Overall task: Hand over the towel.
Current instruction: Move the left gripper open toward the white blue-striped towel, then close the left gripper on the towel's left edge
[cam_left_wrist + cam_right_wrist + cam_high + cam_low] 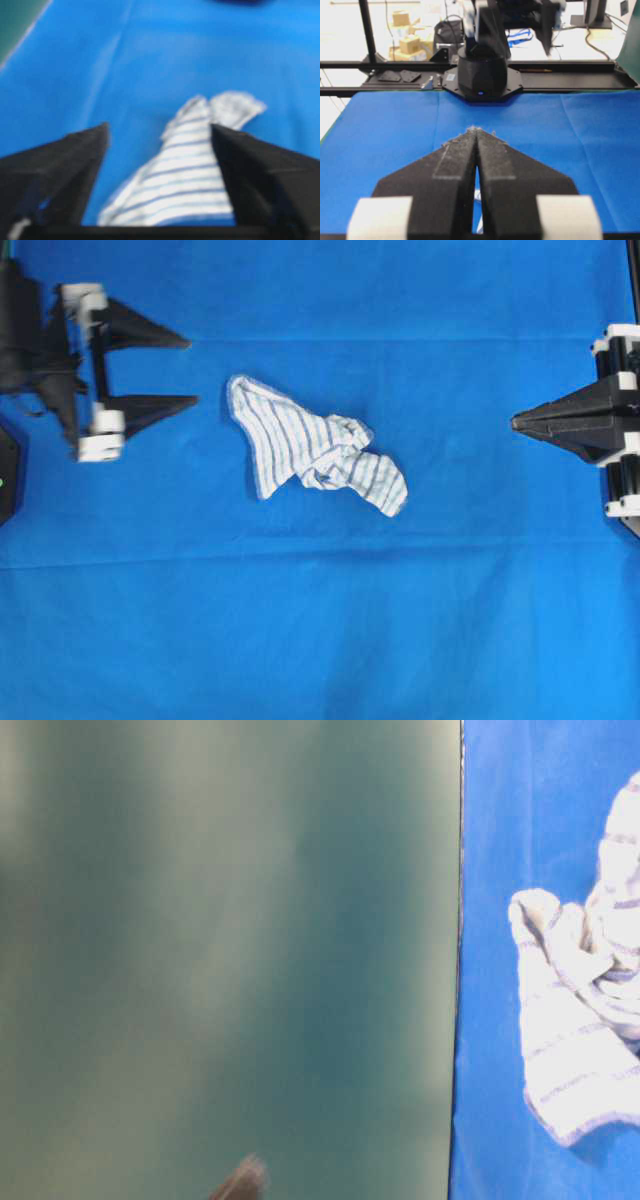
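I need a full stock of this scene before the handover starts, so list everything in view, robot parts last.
towel: one, white with thin blue-grey stripes, crumpled near the middle of the tablecloth, nothing touching it.
tablecloth: one, plain blue, covering the whole work surface.
cardboard boxes: a few, tan, in the background beyond the table in the right wrist view.
left end effector: one, black fingers with white parts, open, at the left edge of the overhead view, pointing toward the towel but apart from it.
right end effector: one, black with white parts, shut and holding nothing, at the right edge, well clear of the towel.
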Robot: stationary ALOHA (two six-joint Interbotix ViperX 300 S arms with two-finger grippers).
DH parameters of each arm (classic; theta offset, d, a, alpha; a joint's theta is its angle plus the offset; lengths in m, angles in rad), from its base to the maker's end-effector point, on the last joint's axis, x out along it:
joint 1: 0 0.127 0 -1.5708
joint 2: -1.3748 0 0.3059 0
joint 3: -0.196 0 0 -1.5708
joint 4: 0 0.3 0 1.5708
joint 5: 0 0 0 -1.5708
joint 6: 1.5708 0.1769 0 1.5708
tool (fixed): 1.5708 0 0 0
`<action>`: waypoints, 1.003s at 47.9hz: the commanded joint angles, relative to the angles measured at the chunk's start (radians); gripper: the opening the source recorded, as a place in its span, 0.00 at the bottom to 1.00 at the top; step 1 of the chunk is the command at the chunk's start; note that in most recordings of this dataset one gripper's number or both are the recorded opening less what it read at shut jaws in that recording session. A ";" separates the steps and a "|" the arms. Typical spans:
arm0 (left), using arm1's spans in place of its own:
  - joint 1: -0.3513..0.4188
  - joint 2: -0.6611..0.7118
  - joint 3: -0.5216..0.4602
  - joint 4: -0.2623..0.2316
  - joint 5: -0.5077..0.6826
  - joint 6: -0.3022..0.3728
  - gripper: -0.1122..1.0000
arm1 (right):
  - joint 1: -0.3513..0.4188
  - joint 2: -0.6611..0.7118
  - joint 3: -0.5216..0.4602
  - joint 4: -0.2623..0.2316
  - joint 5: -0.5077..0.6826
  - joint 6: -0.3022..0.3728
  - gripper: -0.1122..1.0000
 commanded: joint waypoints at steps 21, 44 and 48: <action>-0.011 0.630 -0.262 -0.002 0.075 0.037 0.94 | 0.003 0.011 -0.023 0.006 0.032 0.002 0.10; -0.028 0.742 -0.299 -0.002 0.121 0.038 0.77 | 0.003 0.018 -0.021 0.006 0.032 0.002 0.10; -0.029 0.726 -0.299 -0.002 0.141 0.041 0.55 | 0.003 0.018 -0.021 0.006 0.034 0.002 0.10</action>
